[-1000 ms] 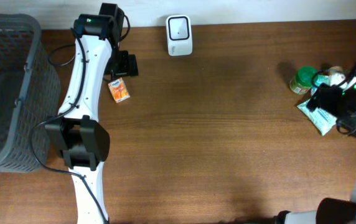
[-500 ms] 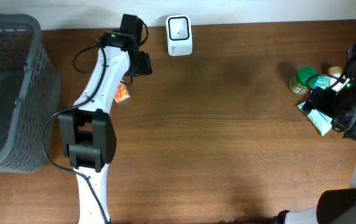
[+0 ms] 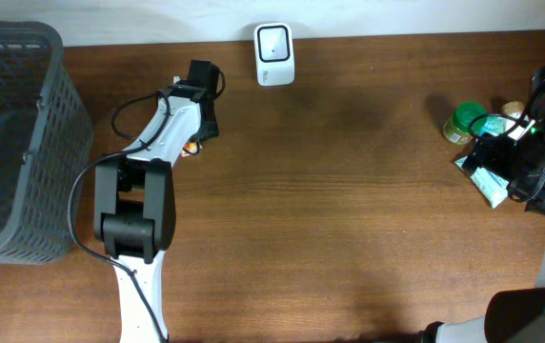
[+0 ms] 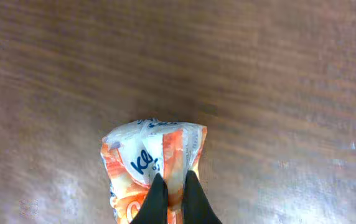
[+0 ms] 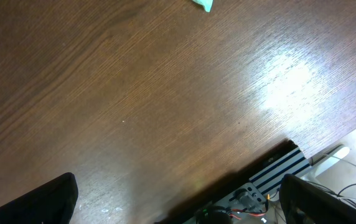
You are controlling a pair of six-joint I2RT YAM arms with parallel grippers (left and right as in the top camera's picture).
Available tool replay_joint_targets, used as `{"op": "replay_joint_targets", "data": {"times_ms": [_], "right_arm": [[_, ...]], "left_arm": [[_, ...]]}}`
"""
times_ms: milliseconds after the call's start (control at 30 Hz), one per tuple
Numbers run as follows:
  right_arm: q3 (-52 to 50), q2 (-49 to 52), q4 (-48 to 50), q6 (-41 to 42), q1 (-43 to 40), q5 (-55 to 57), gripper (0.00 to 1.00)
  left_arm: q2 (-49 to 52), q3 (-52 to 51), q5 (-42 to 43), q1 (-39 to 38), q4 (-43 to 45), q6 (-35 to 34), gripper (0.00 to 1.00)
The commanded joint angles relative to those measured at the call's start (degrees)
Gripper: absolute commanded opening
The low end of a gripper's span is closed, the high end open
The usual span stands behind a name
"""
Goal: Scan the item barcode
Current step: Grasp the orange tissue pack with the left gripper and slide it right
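An orange-and-white soft packet (image 4: 150,162) lies on the brown table, crumpled where it is pinched. My left gripper (image 4: 175,194) is shut on a fold at its near end, both black fingertips (image 4: 157,198) pressed together. From above, only a sliver of the packet (image 3: 190,147) shows beside the left gripper (image 3: 201,122). The white barcode scanner (image 3: 274,54) stands at the back edge, right of that gripper. My right gripper (image 3: 497,157) hovers at the far right, open and holding nothing; in the right wrist view its fingers (image 5: 47,199) stand wide apart over bare wood.
A grey mesh basket (image 3: 10,57) fills the left end of the table. At the right sit a green-lidded jar (image 3: 463,122) and a teal-and-white pouch (image 3: 492,183), its corner (image 5: 203,4) showing in the right wrist view. The table's edge (image 5: 271,155) runs under the right gripper.
The left arm swung right, then came down over the packet, and its jaws went from wide open to shut on it. The right arm shifted slightly, then stayed still.
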Motion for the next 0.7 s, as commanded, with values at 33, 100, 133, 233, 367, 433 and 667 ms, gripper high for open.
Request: {"op": "replay_joint_targets", "data": {"times_ms": [33, 100, 133, 233, 367, 433, 667], "right_arm": [[0.0, -0.1, 0.0, -0.3, 0.0, 0.7, 0.99], [0.0, -0.1, 0.0, -0.3, 0.0, 0.7, 0.99], [0.0, -0.1, 0.0, -0.3, 0.0, 0.7, 0.99], [0.0, -0.1, 0.0, -0.3, 0.0, 0.7, 0.99], [0.0, -0.1, 0.0, -0.3, 0.0, 0.7, 0.99], [0.0, -0.1, 0.0, -0.3, 0.0, 0.7, 0.99], [0.0, -0.1, 0.0, -0.3, 0.0, 0.7, 0.99]], "left_arm": [[-2.0, 3.8, 19.2, -0.2, -8.9, 0.2, 0.0], [-7.0, 3.9, 49.9, -0.1, -7.5, 10.4, 0.0], [-7.8, 3.9, 61.1, -0.1, -7.5, 15.1, 0.0], [-7.9, 3.9, 82.3, -0.1, -13.1, 34.1, 0.0], [-7.9, 3.9, 83.7, -0.6, -19.3, 44.8, 0.0], [-7.9, 3.9, 83.6, -1.3, -19.6, 44.8, 0.0], [-7.8, 3.6, 36.1, -16.1, -12.8, 13.4, 0.0]]}}
